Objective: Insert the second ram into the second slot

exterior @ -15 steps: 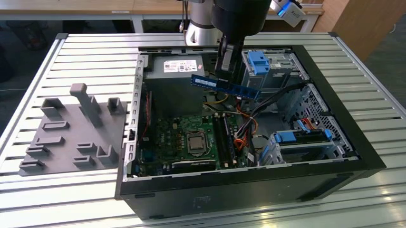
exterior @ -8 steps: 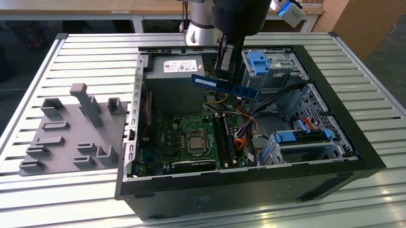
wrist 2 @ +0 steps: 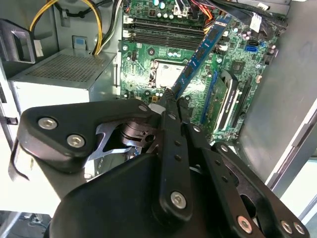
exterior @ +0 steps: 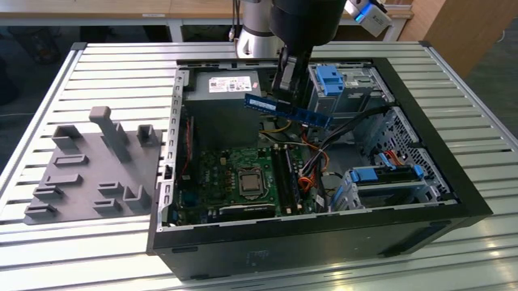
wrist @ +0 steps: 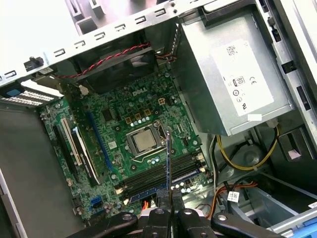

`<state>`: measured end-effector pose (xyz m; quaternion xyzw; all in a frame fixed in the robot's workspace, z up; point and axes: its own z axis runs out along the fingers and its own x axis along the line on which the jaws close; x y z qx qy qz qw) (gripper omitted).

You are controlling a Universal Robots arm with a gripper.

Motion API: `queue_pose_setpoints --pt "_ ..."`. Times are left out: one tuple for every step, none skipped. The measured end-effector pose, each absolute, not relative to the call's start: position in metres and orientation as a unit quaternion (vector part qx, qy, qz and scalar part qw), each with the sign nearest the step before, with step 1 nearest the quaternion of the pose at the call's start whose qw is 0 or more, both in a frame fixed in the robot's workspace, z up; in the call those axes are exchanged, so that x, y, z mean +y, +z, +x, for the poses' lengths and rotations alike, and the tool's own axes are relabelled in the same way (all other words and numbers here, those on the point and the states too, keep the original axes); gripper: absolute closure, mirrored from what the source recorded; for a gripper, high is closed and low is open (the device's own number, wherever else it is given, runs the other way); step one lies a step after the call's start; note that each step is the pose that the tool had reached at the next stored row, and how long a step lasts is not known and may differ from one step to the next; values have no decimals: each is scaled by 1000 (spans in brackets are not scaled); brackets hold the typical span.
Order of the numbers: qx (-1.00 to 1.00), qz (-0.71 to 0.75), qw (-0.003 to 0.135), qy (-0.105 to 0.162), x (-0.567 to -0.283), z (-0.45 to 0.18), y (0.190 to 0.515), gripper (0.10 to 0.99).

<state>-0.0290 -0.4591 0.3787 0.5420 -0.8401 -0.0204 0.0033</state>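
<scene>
Slatted aluminium bench top [exterior: 105,66] carries a black tower computer case [exterior: 324,224] lying on its side with the panel off, and beside it, on the exterior view's left, a grey moulded parts holder [exterior: 89,163].

Inside the case opening, the black two-finger gripper [exterior: 283,96] has its jaws clamped together on the second ram [exterior: 312,115], a thin, long, flat blue circuit-board stick. In the second wrist view the fingertips [wrist 2: 171,111] pinch the stick [wrist 2: 203,49] near its middle, one half of which runs out from them over the board. In the first wrist view the gripper [wrist: 170,192] holds the stick edge-on, so it reads as a thin line [wrist: 168,158].

The stick hangs in the air, apart from everything below, tilted, above the edge of the green motherboard [exterior: 242,176] near the grey metal power supply box [exterior: 222,85]. Under it in the first wrist view lie the square silver processor socket [wrist: 143,141] and the row of long black memory slots [wrist: 158,173].

I judge the step in hand to be the carry to the slot: grasp made, insertion not yet begun. Seating would call for the stick to be level, its long edge parallel to the second slot and directly over it, then pressed straight down; at present it looks skewed to the slots.
</scene>
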Motion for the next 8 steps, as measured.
queue_pose_setpoints --pt "-842 539 3 -20 -459 -29 379 953" --pt "-844 535 3 -20 -459 -29 379 953" --pt "-847 532 3 -20 -459 -29 379 953" --pt "-849 528 3 -20 -459 -29 379 953" --pt "-851 525 3 -20 -459 -29 379 953" --pt "-852 523 3 -20 -459 -29 379 953" --pt "-854 520 3 -20 -459 -29 379 953" --pt "-855 519 3 -20 -459 -29 379 953"
